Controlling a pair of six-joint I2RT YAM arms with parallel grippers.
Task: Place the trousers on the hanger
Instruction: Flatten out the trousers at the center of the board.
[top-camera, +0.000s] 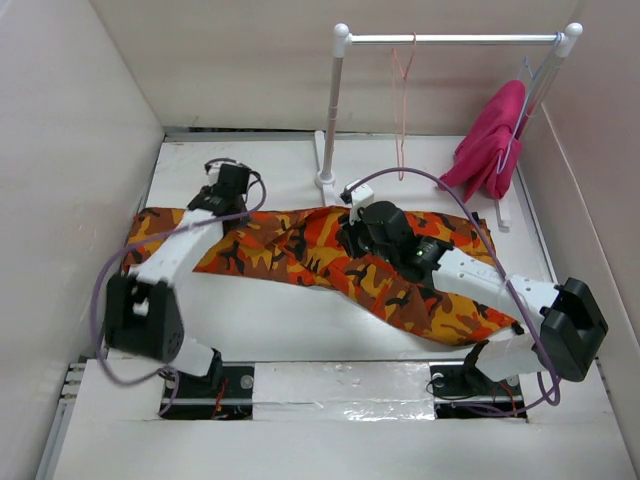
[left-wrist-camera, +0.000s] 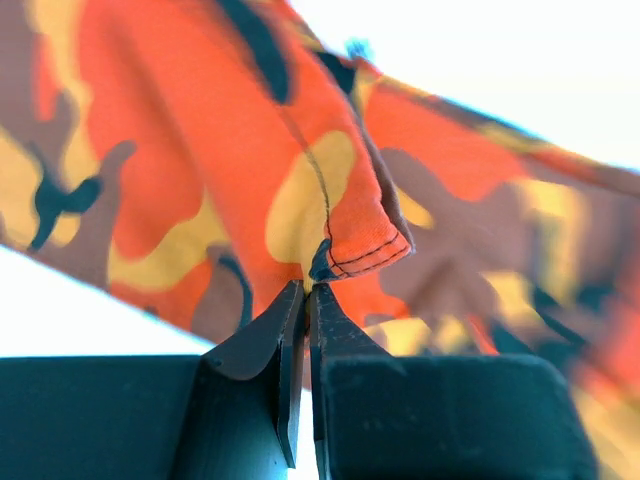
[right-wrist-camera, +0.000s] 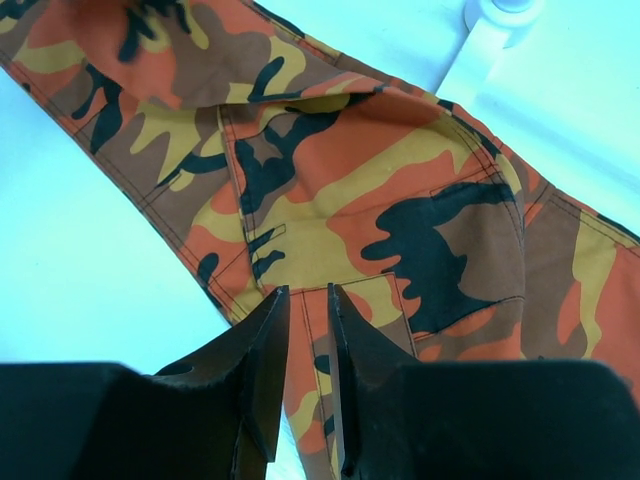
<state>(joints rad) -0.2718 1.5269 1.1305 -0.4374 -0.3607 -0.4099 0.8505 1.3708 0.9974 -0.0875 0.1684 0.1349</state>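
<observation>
Closest to the lens are both elbows. L arm (top-camera: 140, 315) folds back low at near-left, black elbow block up, white forearm running fwd and rightward to the far edge of the cloth. R arm (top-camera: 570, 325) mirrors it at near-right, elbow out by the side wall, forearm reaching in and left toward mid-table, wrist pitched down.

White table (top-camera: 260, 325) carries everything. Trousers (top-camera: 280, 250) lie spread across it left to right and mostly on the tabletop. One leg end sits far-left by the L wrist, the other end runs toward near-right under the R forearm, w/ creases in the middle.

White tube rail (top-camera: 450, 40) stands at the back, one post foot just beyond the trousers. Magenta garment (top-camera: 492, 140) hangs at its right end. Hanger (top-camera: 403, 90), thin salmon wire, hangs by its hook near the rail's middle, bare and apart from the trousers.

L gripper (left-wrist-camera: 308, 285): fingers pressed together, tips nipping a stitched hem corner of the trousers, cloth folded over and rising away from the tips.

R gripper (right-wrist-camera: 306, 292): fingers parted a little w/ a narrow gap, pointing down at the upper part of the trousers by a pocket seam. Cloth shows flat thru the gap, nothing caught btwn them as far as seen.
</observation>
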